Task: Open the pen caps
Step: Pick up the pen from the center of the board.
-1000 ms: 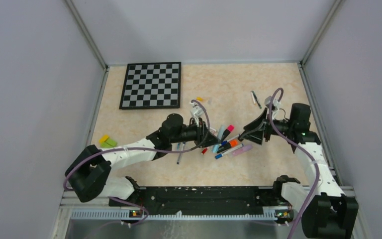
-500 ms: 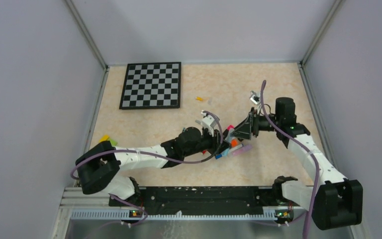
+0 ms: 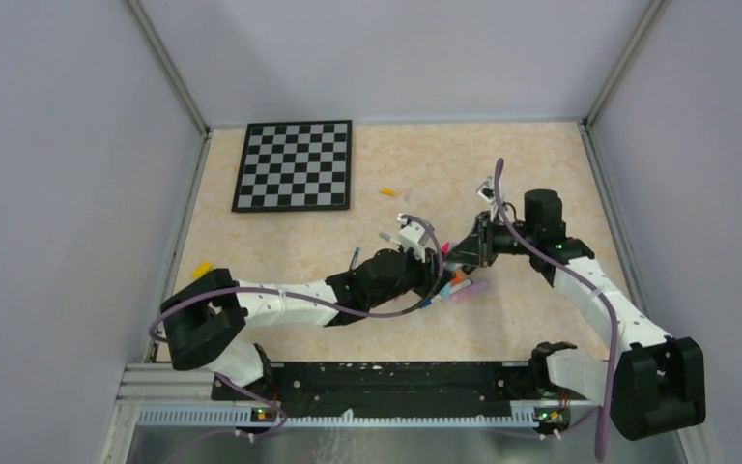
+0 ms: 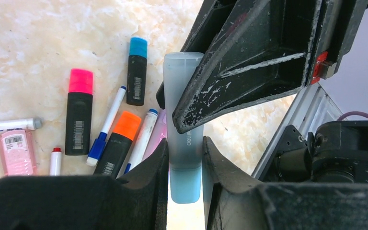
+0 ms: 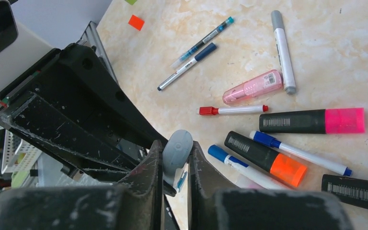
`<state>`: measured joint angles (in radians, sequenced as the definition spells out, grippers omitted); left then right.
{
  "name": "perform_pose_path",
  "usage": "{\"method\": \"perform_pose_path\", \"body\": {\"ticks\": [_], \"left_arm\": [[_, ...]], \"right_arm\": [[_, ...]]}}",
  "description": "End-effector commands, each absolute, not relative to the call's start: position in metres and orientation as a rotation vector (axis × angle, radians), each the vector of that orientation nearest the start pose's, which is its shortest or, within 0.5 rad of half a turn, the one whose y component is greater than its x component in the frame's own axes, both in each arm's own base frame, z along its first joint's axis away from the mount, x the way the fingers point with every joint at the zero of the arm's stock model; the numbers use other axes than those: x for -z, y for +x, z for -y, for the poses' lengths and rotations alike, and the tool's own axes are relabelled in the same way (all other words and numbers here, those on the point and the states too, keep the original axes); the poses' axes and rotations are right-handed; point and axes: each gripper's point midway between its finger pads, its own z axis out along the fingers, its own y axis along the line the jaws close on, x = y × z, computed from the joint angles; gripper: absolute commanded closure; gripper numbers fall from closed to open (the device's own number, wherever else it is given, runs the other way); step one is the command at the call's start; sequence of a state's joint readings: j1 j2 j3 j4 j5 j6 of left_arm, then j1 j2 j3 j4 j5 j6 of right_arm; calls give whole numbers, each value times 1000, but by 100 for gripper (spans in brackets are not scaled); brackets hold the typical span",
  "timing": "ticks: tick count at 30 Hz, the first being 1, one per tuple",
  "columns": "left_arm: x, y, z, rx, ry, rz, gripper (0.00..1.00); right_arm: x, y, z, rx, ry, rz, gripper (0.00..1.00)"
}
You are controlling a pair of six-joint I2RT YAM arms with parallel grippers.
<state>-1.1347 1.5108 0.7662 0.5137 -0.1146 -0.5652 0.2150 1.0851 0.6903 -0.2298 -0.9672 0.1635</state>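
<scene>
My left gripper is shut on the barrel of a light blue marker, held above the table. The marker's frosted grey-blue pen cap points at my right gripper, which is shut on its rounded end. In the top view the two grippers meet tip to tip, left and right, over the pile of pens. Under them lie a pink-capped highlighter, an orange-capped one, a blue-capped black marker, thin blue-capped pens and a red-capped pen.
A chessboard lies at the back left. A small yellow piece sits behind the pile. A pink case, a grey-capped pen and two thin pens lie nearby. A red-orange chip sits by the left edge.
The left arm carried the light blue marker rightward over the pile. The right arm came in to meet it, and its jaws closed on the marker's cap end.
</scene>
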Motion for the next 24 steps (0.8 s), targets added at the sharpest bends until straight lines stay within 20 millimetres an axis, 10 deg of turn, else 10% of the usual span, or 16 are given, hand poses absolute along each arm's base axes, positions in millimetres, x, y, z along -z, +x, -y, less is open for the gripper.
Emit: {"method": "perform_pose_path", "body": {"ticks": [1,9,16,24], "left_arm": [[-205,193,429,1161,427,-1768,77],[-229,175,383,1185,491,-1516,2],[-232,143,368,1337,680,-1430,1],[-228,123,395,1480,838,-1398,1]], "right_arm": [[-199,225,-208,-1293,-671,-1962,100],[-233,199,-202,-1446,-798,-1696,100],[-240,178,-199,-1492,-929,-1581,100],[-240,168,-199,-1539,-966,-1550,100]]}}
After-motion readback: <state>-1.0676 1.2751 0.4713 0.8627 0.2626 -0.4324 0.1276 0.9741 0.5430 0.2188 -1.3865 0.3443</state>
